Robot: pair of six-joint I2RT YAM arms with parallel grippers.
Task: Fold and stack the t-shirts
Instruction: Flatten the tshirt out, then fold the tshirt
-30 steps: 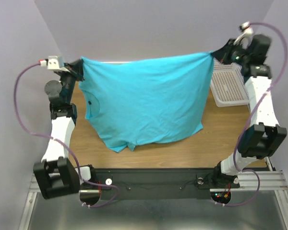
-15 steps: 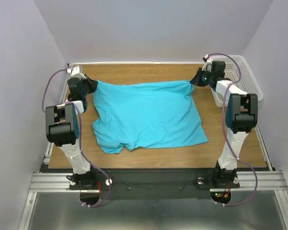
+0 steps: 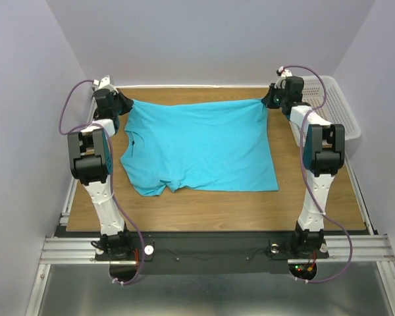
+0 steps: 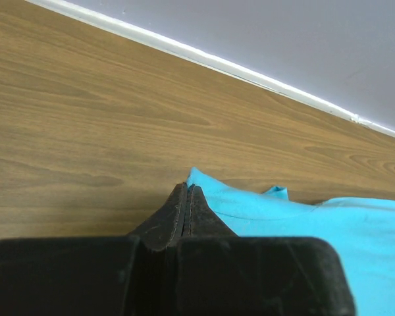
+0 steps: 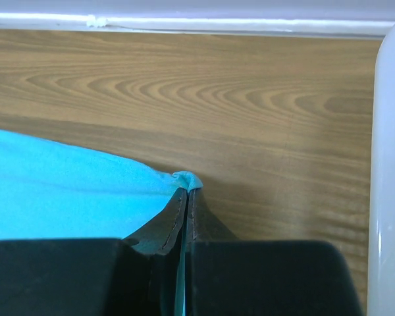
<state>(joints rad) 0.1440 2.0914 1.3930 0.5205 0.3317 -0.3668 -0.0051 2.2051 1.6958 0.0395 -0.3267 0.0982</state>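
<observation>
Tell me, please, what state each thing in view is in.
t-shirt: unfolded, spread out, far corners gripped.
left hand: shut on a t-shirt corner.
right hand: shut on a t-shirt corner.
basket: upright, right of the t-shirt.

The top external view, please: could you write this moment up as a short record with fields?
t-shirt: turquoise, spread unfolded on the table, neck opening toward the left side
far edge: stretched straight between the two arms
left jaws: shut on the far-left corner
right jaws: shut on the far-right corner
basket: white, at the table's far-right corner, beyond the right arm
</observation>
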